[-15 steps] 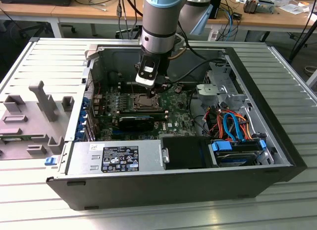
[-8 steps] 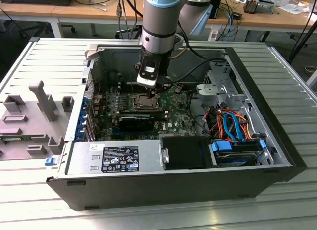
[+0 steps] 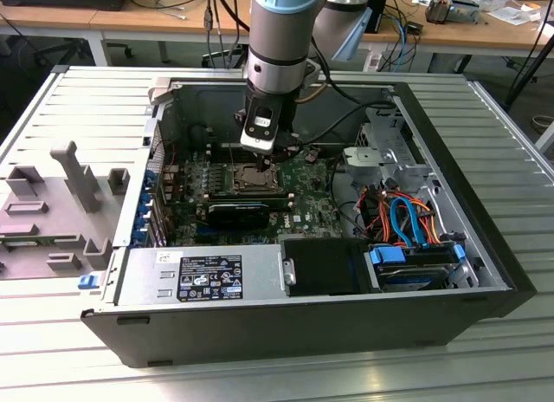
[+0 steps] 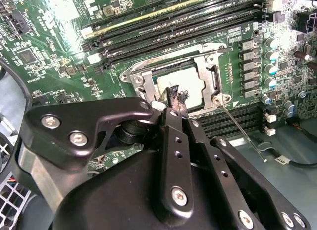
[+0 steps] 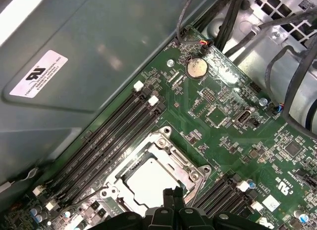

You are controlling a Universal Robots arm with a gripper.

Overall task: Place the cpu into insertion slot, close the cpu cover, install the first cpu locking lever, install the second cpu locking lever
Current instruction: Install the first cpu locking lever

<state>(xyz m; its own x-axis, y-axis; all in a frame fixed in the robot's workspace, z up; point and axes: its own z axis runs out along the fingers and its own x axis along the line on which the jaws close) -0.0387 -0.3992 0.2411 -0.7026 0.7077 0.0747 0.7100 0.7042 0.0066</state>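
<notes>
The cpu point(image 4: 185, 79) lies flat in the insertion slot point(image 3: 251, 178) on the green board, its silver-grey top showing. The cpu cover point(image 4: 208, 71) is down around it, framing the chip point(image 5: 148, 183) in both wrist views. A thin locking lever point(image 4: 242, 133) sticks out loose from one corner of the socket, over the memory slots. My gripper point(image 4: 177, 95) hangs just over the socket's edge with its fingertips point(image 5: 168, 193) pressed together, shut on nothing. In the exterior view the gripper point(image 3: 267, 162) stands above the socket inside the open case.
Long black memory slots point(image 4: 188, 22) run beside the socket. The case's metal wall point(image 5: 74, 101) rises close by. Cables and a drive cage point(image 3: 407, 220) fill the exterior view's right of the case. A power supply point(image 3: 208, 276) sits at the front.
</notes>
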